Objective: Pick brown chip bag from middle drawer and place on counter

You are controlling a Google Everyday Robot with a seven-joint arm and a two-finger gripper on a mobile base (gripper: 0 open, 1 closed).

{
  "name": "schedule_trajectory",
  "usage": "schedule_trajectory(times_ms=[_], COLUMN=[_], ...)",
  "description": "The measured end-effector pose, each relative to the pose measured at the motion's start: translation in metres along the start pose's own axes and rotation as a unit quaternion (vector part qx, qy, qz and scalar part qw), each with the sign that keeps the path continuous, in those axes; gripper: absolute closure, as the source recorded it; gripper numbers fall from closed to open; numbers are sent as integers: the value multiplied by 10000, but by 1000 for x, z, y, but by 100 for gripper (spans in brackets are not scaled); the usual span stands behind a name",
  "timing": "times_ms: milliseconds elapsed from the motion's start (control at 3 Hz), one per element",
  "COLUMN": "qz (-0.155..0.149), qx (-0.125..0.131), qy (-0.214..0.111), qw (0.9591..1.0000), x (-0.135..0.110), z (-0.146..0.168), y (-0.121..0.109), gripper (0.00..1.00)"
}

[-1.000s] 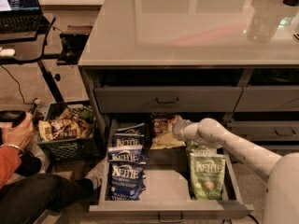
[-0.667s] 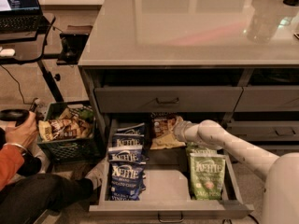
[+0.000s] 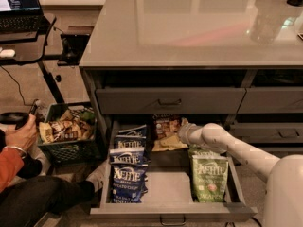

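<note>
The brown chip bag (image 3: pixel 165 126) stands at the back of the open middle drawer (image 3: pixel 173 213), its tan bottom edge resting on the drawer floor. My gripper (image 3: pixel 182 132) reaches in from the lower right on the white arm and sits right against the bag's right side, touching it. The glossy grey counter (image 3: pixel 199 27) spans the top of the view above the drawers.
Blue Kettle bags (image 3: pixel 127 169) fill the drawer's left column and green Kettle bags (image 3: pixel 208 176) lie on the right under my arm. A closed drawer (image 3: pixel 170 100) sits above. A green basket of snacks (image 3: pixel 66 131) and a seated person's hand (image 3: pixel 19 135) are at left.
My gripper has stayed against the brown bag's right side. The bag stands a touch more upright. The person's hand at left shifted slightly.
</note>
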State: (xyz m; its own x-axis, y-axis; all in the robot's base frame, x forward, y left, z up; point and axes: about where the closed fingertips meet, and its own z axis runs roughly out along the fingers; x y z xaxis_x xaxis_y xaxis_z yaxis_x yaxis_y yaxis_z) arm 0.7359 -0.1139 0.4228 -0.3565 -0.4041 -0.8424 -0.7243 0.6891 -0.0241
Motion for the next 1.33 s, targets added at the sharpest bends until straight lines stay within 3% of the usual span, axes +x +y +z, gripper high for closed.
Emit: schedule_trajectory(times_ms=[667, 1333], qz=[78, 221], qx=[52, -50], qy=[-6, 62], qw=[10000, 9997], x=[8, 16], z=[10, 26], y=[1, 14], gripper=[0, 0])
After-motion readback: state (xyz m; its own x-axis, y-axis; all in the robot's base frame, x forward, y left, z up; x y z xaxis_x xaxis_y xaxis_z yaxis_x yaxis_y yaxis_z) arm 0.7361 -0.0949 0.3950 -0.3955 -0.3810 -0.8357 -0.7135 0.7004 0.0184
